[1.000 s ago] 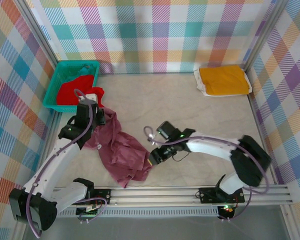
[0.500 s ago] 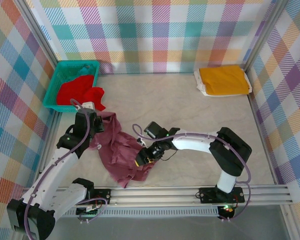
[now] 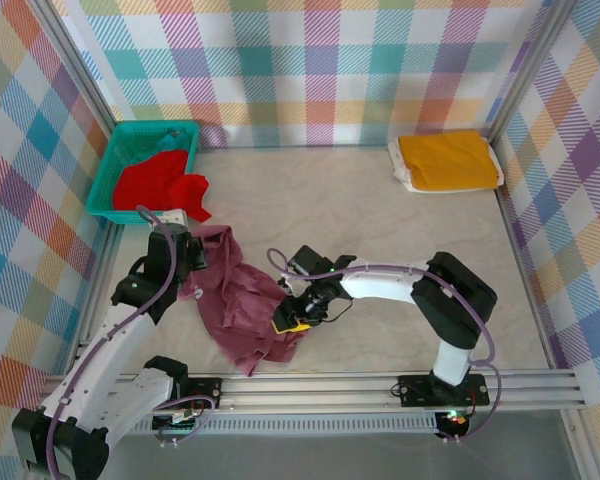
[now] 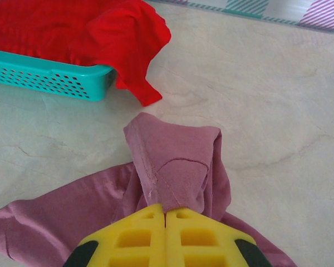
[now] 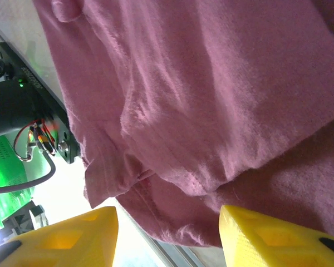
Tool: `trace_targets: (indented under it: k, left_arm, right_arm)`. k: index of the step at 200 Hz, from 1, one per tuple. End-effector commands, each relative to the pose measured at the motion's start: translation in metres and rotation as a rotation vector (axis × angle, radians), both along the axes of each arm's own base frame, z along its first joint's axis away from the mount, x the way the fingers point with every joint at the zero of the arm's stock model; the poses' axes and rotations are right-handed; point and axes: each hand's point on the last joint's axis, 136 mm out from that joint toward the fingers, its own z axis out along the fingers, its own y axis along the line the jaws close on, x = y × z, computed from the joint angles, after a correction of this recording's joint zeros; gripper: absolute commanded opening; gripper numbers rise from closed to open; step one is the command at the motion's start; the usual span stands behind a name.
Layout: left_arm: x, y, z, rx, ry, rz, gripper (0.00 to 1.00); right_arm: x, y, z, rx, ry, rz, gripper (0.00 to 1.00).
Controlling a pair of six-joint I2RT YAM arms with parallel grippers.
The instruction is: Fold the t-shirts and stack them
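Nearest the arms' bases, the maroon t-shirt point(image 3: 242, 305) lies crumpled on the left half of the pale surface point(image 3: 380, 210). The right arm's fingers point(image 5: 67, 236) stand partly open at the shirt's near right edge, with its hem lying in the gap between them and not clamped. At the shirt's far left edge, the left arm's fingers point(image 4: 156, 231) are pressed together, pinching a raised fold of maroon cloth. Beyond that, in the far left corner, a teal basket point(image 3: 110, 185) holds the bright red t-shirt point(image 3: 155, 185), part of which spills over the basket's near right rim onto the surface. In the far right corner, well apart from the others, the yellow-orange t-shirt point(image 3: 448, 160) lies folded on a whitish layer point(image 3: 402, 172).
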Motion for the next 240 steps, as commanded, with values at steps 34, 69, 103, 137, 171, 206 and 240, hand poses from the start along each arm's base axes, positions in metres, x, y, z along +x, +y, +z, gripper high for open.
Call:
trace_targets:
  k: [34, 69, 103, 137, 171, 206, 240]
  left_arm:
    - [-0.002, 0.003, 0.001, -0.028, -0.03, 0.019, 0.0]
    - [-0.003, 0.002, -0.004, -0.043, -0.02, 0.021, 0.0]
    - [-0.003, 0.004, -0.004, -0.036, -0.025, 0.03, 0.0]
    - [-0.002, 0.003, -0.003, -0.037, -0.025, 0.028, 0.0]
    - [-0.002, 0.006, -0.002, -0.032, -0.028, 0.04, 0.0]
    - [-0.008, 0.008, 0.012, -0.057, -0.067, 0.056, 0.0]
    - [-0.026, -0.006, 0.055, -0.14, -0.207, -0.055, 0.0]
  right_arm:
    - [0.0, 0.011, -0.007, -0.007, 0.037, 0.026, 0.52]
    - [0.004, 0.016, -0.003, 0.004, 0.02, 0.031, 0.43]
    - [0.005, 0.018, -0.007, 0.0, 0.032, 0.034, 0.47]
    - [0.003, 0.022, -0.011, 0.002, 0.056, 0.048, 0.35]
    - [0.006, 0.017, -0.003, -0.008, 0.028, 0.037, 0.08]
    - [0.028, -0.007, 0.039, 0.06, -0.017, -0.071, 0.0]
    - [0.053, -0.062, 0.111, 0.144, -0.148, -0.197, 0.0]
